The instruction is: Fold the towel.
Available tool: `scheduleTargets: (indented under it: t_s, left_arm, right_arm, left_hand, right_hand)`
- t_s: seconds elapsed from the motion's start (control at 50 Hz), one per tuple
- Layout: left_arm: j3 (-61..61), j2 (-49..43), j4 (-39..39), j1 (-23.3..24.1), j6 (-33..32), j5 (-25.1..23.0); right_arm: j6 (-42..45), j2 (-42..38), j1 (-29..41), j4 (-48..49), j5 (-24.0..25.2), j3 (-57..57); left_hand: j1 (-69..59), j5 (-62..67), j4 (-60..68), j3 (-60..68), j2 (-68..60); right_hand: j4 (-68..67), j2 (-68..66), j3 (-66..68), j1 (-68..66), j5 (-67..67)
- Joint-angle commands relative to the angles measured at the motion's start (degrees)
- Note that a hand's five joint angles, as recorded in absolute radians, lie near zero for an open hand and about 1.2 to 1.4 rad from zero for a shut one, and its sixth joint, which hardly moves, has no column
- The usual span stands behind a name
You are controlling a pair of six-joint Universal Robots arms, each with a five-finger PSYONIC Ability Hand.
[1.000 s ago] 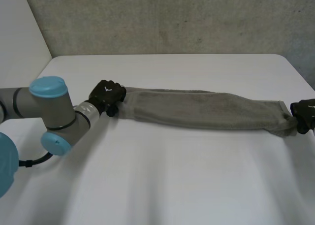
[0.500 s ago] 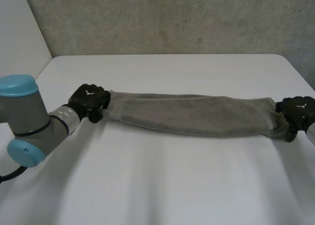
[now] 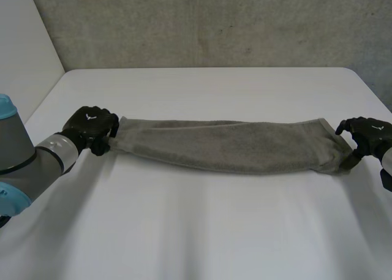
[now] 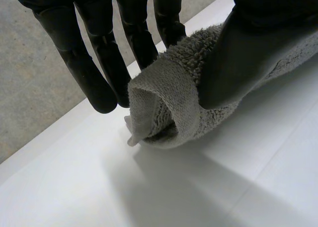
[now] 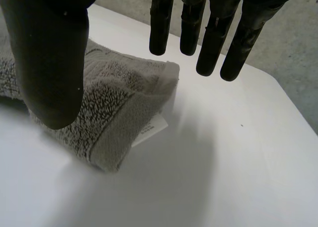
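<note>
Since the earlier head pictures, the grey towel (image 3: 226, 146) has been pulled to the left and nearer across the white table (image 3: 196, 231), and the right hand (image 3: 367, 133) has been opened at its end.

In the head view, the towel is laid out as one long, thin band from side to side across the middle of the table. The left hand (image 3: 90, 125) is seen at the left end of the towel, with its fingers curled round that end. The left arm (image 3: 37, 163) is stretched out behind it. The right hand is seen at the right end, with its fingers spread wide. A grey wall (image 3: 214, 22) is seen behind the table.

In the left wrist view, the rolled end of the towel (image 4: 169, 103) is held by the left hand (image 4: 99, 63). It is pinched between the thumb and the fingers. This end is lifted a little, and a shadow is cast under it on the table (image 4: 198, 187).

In the right wrist view, the right hand (image 5: 49, 63) is held wide, with straight fingers kept well apart from the thumb. The other end of the towel (image 5: 109, 103) is laid flat on the table (image 5: 223, 162) under the hand. It cannot be told whether the thumb is touching the towel. A small white label (image 5: 151, 127) is seen sticking out at the towel's corner.
</note>
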State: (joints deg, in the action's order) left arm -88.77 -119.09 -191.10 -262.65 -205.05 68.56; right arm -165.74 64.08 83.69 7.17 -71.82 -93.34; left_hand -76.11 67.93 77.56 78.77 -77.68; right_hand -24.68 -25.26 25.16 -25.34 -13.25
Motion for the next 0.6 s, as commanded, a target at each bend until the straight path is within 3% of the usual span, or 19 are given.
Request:
scheduleTargets:
  t_s: [0.02,0.24,0.42,0.6]
  left_arm:
    - [0.2,-0.1,-0.3,-0.4,0.0,-0.1]
    - [1.1,-0.4,-0.5,-1.9,0.2,0.0]
    - [0.6,-0.8,-1.0,-3.1,0.4,0.0]
    - [0.3,-0.1,-0.9,-2.6,0.5,0.2]
  right_arm:
    - [-0.8,-2.1,1.4,0.1,-0.2,1.2]
    - [2.4,-7.1,1.6,0.6,-1.5,2.6]
    - [5.3,-4.2,0.3,2.1,-2.9,1.5]
    - [5.6,-1.9,2.4,5.3,-3.2,-0.3]
  left_hand:
    - [-3.9,2.1,2.4,1.2,-2.3]
    - [-3.9,2.1,2.4,1.2,-2.3]
    - [-3.9,2.1,2.4,1.2,-2.3]
    - [-3.9,2.1,2.4,1.2,-2.3]
  right_hand:
    - [0.8,1.4,-1.3,1.5,-0.6]
    - [-5.1,-4.5,4.6,-4.4,-6.5]
    - [-36.0,-35.4,35.5,-35.3,-37.4]
    - [-29.8,-29.2,29.3,-29.2,-31.2]
